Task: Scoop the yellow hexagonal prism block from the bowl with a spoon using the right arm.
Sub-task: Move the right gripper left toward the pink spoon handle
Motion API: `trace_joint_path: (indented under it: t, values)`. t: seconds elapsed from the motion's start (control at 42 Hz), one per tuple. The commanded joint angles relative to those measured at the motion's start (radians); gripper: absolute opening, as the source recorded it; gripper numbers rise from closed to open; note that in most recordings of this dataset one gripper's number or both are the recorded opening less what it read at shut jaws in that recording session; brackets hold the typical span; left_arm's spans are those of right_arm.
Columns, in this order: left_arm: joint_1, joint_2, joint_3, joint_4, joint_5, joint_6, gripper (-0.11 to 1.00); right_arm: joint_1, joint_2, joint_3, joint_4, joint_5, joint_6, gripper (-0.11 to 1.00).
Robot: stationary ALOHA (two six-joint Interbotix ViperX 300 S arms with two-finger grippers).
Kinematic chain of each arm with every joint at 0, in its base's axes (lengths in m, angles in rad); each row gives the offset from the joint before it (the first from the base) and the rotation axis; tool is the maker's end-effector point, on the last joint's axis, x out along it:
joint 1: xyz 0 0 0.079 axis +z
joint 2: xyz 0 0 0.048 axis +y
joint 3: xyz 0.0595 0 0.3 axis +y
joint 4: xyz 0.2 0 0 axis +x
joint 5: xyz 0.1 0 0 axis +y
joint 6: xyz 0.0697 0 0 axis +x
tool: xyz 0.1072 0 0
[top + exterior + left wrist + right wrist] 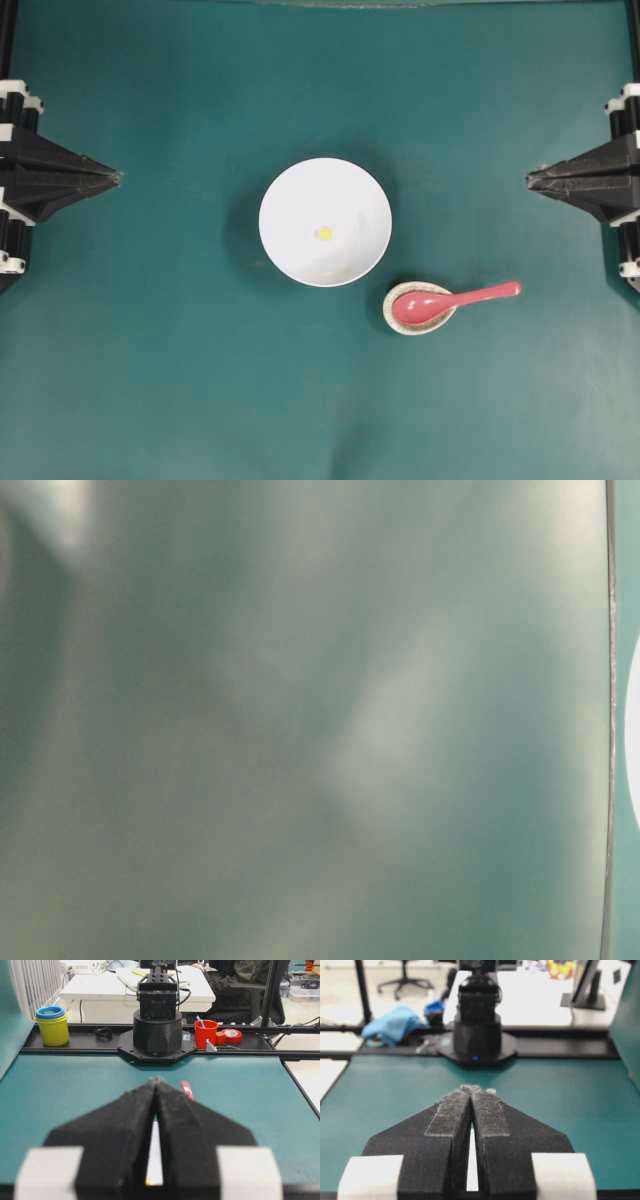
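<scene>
Resting loosely in its speckled dish (400, 318), the spoon (452, 300) could be knocked away by the right pincer (531, 180), fully closed and empty.

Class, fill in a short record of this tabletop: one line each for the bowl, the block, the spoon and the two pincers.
bowl: white bowl, upright at the centre of the teal table
block: yellow hexagonal prism block lying inside the bowl
spoon: pink-red spoon, scoop resting in a small speckled dish, handle pointing towards the right side
left pincer: left pincer shut, at the table's left edge, holding nothing
right pincer: right pincer shut, at the right edge, holding nothing
</scene>
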Motion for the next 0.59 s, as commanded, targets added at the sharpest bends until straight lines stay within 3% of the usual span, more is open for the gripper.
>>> trace_joint_path:
  t: [0.0,0.404,0.571]
  values:
    - [0.002,0.006,-0.018,0.021,-0.003,0.006,0.0,-0.003,0.009,-0.018,0.0,-0.003,-0.002,-0.01]
    - [0.002,0.011,-0.018,0.02,-0.008,0.006,0.0,0.0,0.055,-0.017,0.0,0.015,0.005,0.01]
    - [0.002,0.009,-0.018,0.021,-0.018,0.006,0.0,0.005,0.086,-0.009,0.0,0.009,0.005,0.28]
